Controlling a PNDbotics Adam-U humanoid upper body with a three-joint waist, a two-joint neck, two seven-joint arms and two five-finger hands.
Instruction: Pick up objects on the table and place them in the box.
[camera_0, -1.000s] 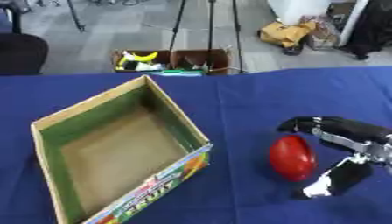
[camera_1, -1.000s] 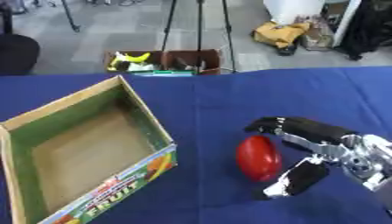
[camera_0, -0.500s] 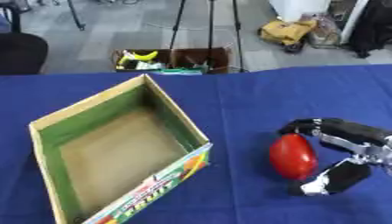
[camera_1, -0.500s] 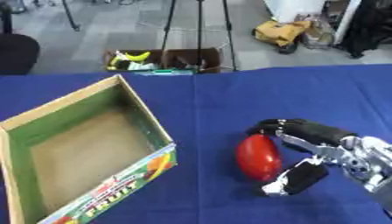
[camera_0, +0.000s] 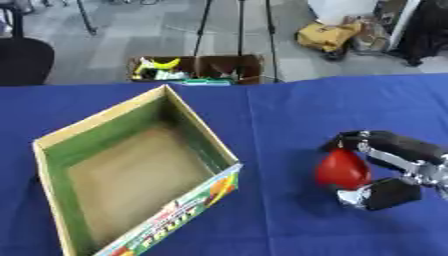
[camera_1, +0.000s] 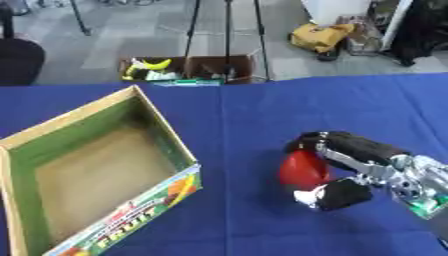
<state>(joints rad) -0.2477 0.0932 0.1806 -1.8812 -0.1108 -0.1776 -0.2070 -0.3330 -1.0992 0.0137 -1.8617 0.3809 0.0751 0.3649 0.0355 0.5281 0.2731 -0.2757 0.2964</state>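
Note:
A red, rounded fruit-like object (camera_0: 342, 169) lies on the blue table (camera_0: 289, 115) at the right. My right hand (camera_1: 367, 162) reaches in from the right edge, its fingers (camera_0: 389, 145) curled over the far side of the object and its thumb (camera_0: 385, 194) closed against the near side. The open cardboard fruit box (camera_0: 131, 170) stands on the left, green inside and empty. My left hand shows in no view.
Beyond the table's far edge, a low carton (camera_0: 197, 67) on the floor holds a banana and other items. Tripod legs (camera_0: 241, 25) and bags (camera_0: 328, 35) stand further back. A dark chair (camera_0: 22, 60) is at the far left.
My right hand has closed tighter round the red object, the thumb drawing in against its near side. The box has not moved.

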